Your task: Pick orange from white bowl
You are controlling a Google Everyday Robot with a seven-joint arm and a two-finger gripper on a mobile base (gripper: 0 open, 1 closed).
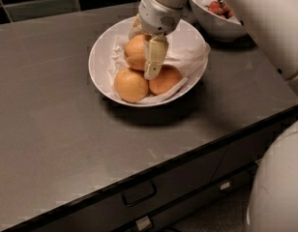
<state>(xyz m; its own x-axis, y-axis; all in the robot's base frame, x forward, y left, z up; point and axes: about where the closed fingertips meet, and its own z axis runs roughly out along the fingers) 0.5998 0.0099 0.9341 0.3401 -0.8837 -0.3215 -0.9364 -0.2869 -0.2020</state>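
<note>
The gripper (143,50) is inside the white bowl (97,48), fingers (154,57) clamped, I think, around the orange (134,55); better to lift straight up, slowly, with firm squeeze.

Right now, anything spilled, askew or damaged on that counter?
Nothing spilled or damaged. The paper liner pokes past the white bowl rim on the berry bowl side, that's all. The gripper is down at the orange.
</note>
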